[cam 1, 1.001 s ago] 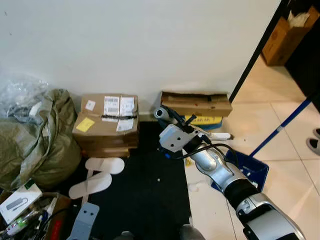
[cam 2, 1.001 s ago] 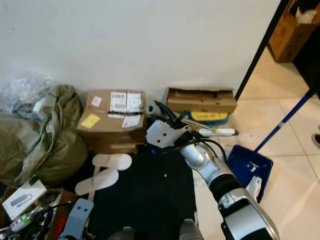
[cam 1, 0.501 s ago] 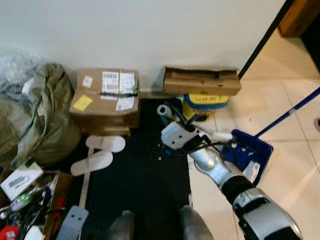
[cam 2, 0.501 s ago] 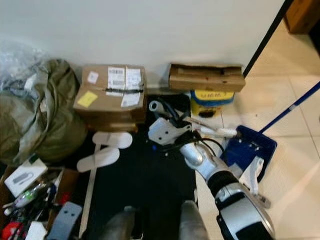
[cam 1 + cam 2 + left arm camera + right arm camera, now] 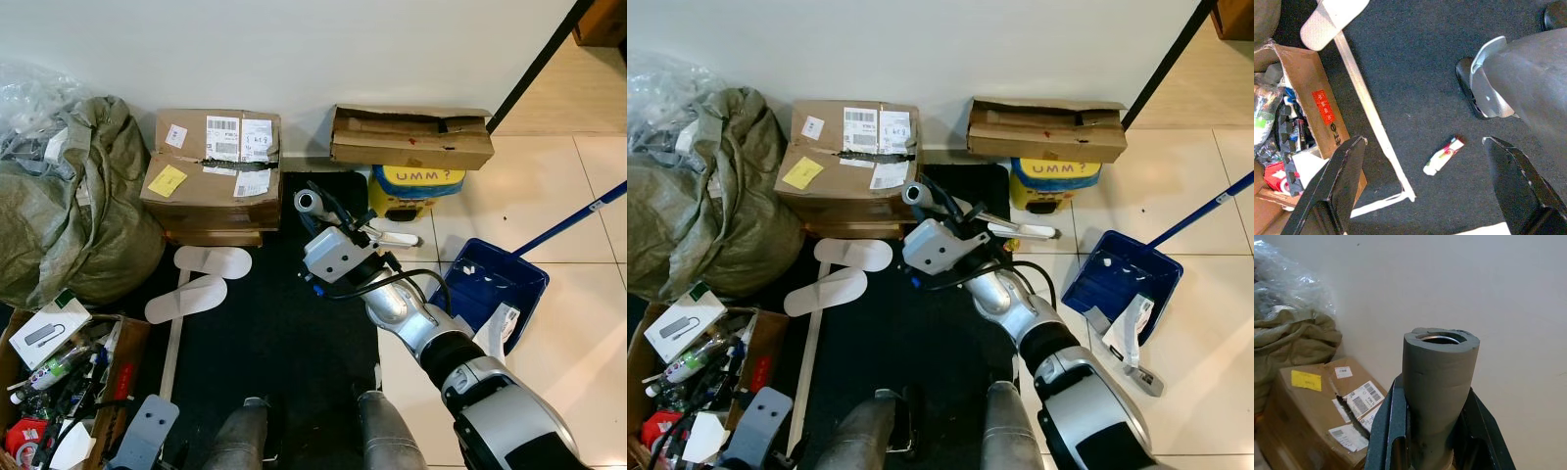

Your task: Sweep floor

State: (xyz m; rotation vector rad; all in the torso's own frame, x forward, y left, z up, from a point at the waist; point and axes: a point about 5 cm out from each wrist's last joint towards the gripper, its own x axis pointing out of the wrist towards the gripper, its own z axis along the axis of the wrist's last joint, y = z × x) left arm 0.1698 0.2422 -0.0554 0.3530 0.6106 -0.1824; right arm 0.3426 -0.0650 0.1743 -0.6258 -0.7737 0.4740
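right hand (image 5: 1432, 440) clamped on grey foam-gripped broom handle (image 5: 1439, 382), over black mat (image 5: 279, 343) | left hand (image 5: 1425, 181) fingers wide | view has tipped downward; blue plastic dustpan (image 5: 490, 284) holds white scraps, beside mat

Bright, even indoor light, sharp throughout, soft shadows, slight wide-angle bowing at the edges.

White wall (image 5: 294, 49); black mat (image 5: 274, 343) beside pale floor tiles (image 5: 578, 323); cardboard boxes (image 5: 211, 171) against wall.
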